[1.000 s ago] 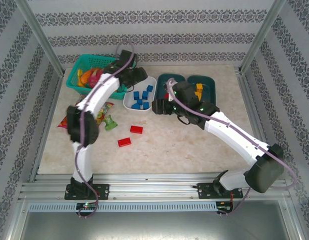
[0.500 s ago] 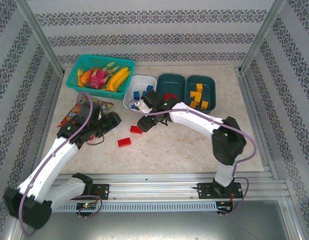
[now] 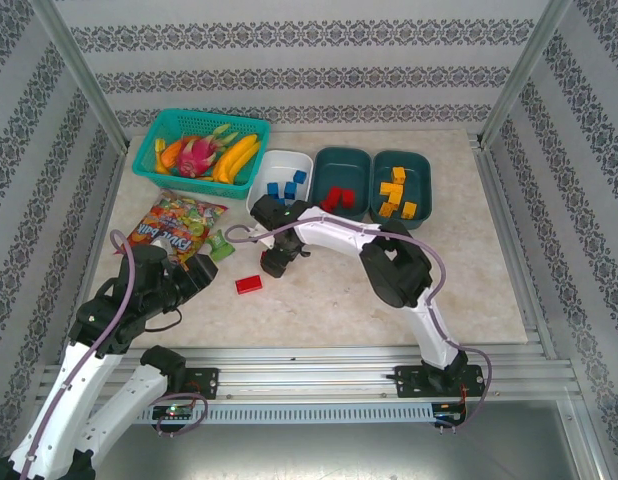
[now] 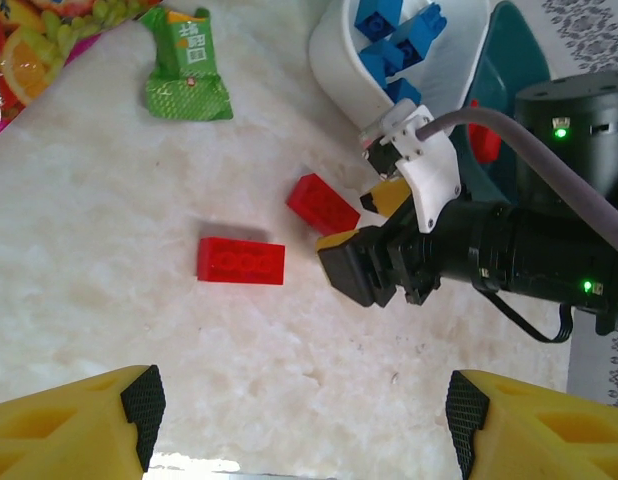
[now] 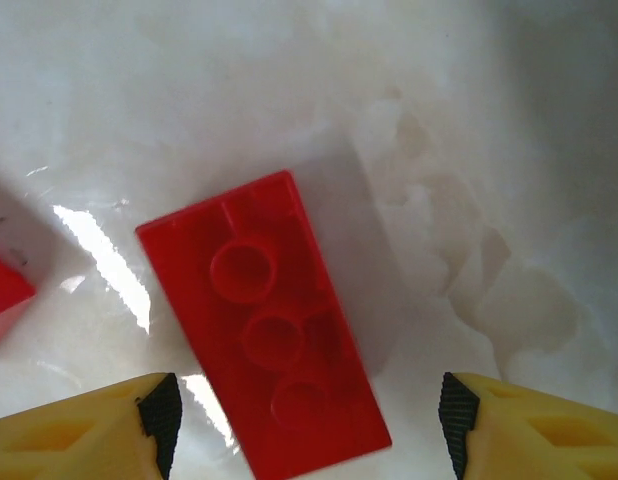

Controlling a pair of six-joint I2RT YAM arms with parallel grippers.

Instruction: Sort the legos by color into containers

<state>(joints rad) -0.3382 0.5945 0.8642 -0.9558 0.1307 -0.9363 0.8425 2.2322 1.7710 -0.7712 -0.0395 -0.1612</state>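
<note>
**Two red legos loose; right claw set over one**

Left gripper [image 4: 301, 398] hangs at 8 o'clock of the table [image 3: 339, 300], jaws wide, empty. Loose red lego [image 3: 249, 284] lies toward its 3 o'clock. Right gripper [image 5: 307, 400] hovers over the second red lego [image 5: 264, 325] near centre, jaws wide, not gripping. At 12 o'clock: white tub [image 3: 289, 153] with blue, middle teal tub [image 3: 342, 151] with red, right teal tub [image 3: 425, 180] with yellow-orange. Step: red pick. Next, probably: lower, close, carry to middle teal tub.

Legos [image 3: 248, 284] red/blue/org; wht tub [image 3: 254, 195], teal tubs [image 3: 341, 151]; beige marbled table [image 3: 329, 300].
</note>
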